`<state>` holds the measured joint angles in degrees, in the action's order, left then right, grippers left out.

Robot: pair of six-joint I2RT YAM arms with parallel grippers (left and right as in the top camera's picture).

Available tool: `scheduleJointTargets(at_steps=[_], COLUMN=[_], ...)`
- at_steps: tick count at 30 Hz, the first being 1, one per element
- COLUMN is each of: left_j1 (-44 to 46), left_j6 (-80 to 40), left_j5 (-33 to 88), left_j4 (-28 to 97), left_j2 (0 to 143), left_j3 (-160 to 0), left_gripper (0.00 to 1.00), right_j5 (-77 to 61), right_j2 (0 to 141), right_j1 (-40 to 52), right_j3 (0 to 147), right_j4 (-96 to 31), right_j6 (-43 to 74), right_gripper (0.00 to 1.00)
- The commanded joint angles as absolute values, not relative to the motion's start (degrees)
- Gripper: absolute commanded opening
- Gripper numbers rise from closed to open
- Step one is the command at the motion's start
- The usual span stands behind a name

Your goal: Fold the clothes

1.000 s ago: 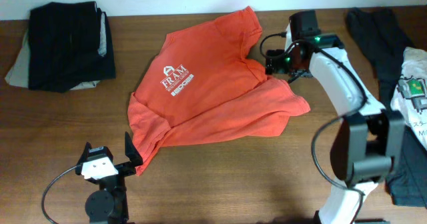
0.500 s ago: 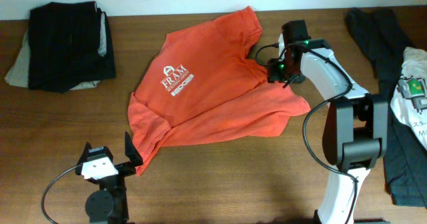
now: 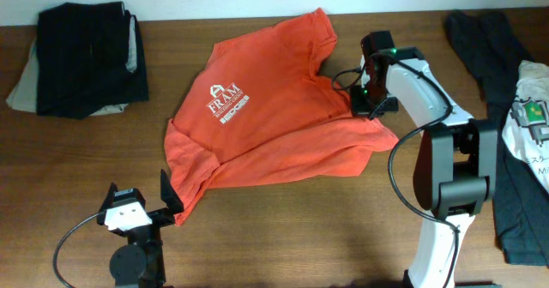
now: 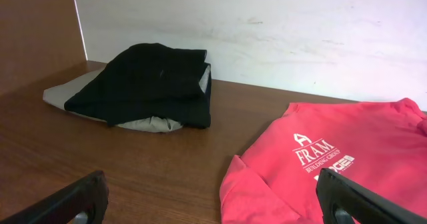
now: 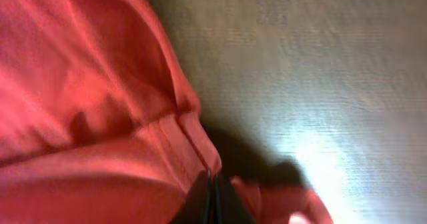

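Observation:
The red-orange T-shirt [image 3: 266,117] lies spread on the wooden table, its white lettering face up. My right gripper [image 3: 365,99] is low at the shirt's right side, near the sleeve. In the right wrist view its fingers [image 5: 212,199] are pressed together on the hemmed edge of the T-shirt [image 5: 100,84]. My left gripper [image 3: 141,195] rests at the front left of the table, just off the shirt's lower left corner. It stands wide open with nothing between its fingers [image 4: 75,201], and the T-shirt [image 4: 360,151] lies ahead to its right.
A stack of folded dark and beige garments [image 3: 86,57] [image 4: 147,84] sits at the back left by the wall. Loose dark grey clothes [image 3: 485,48] and a white garment [image 3: 532,108] lie at the right edge.
My right gripper has moved in onto the shirt's right edge and gone from open to shut on the fabric. The left arm has not moved.

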<state>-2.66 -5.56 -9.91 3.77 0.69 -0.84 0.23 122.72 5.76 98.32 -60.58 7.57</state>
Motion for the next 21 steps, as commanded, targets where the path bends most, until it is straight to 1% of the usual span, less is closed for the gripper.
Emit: scheduleJointTargets(at_steps=[1, 5, 8, 11, 15, 17, 18, 21], left_j1=[-2.9, -2.9, -2.9, -2.9, -2.9, -2.9, -2.9, -2.9], left_j6=[-4.7, -4.7, -4.7, -4.7, -4.7, -4.7, -4.7, -4.7], left_j5=[-10.3, -10.3, -10.3, -10.3, -10.3, -10.3, -10.3, -10.3], left_j4=[3.7, 3.7, 3.7, 3.7, 3.7, 3.7, 3.7, 3.7], left_j2=[0.4, 0.4, 0.4, 0.4, 0.4, 0.4, 0.4, 0.4], left_j3=[-0.5, -0.5, -0.5, -0.5, -0.5, -0.5, -0.5, -0.5], left_gripper=[0.99, 0.99, 0.99, 0.99, 0.99, 0.99, 0.99, 0.99], right_j5=[2.2, 1.7, 1.7, 1.8, 2.5, 5.4, 9.1, 12.8], right_j2=[115.8, 108.5, 105.4, 104.2, 103.3, 101.7, 99.6, 94.4], right_j1=[5.6, 5.7, 6.4, 9.3, 13.9, 17.1, 19.4, 22.4], right_j3=[103.0, 103.5, 103.4, 102.2, 97.8, 93.7, 90.4, 84.5], right_j4=[-65.7, -72.9, -79.5, -87.2, -88.3, -88.1, -87.6, -86.2], right_j6=[9.6, 13.7, 14.0, 14.0, 17.0, 21.8, 26.7, 32.3], right_gripper=[0.04, 0.04, 0.04, 0.04, 0.04, 0.04, 0.04, 0.04])
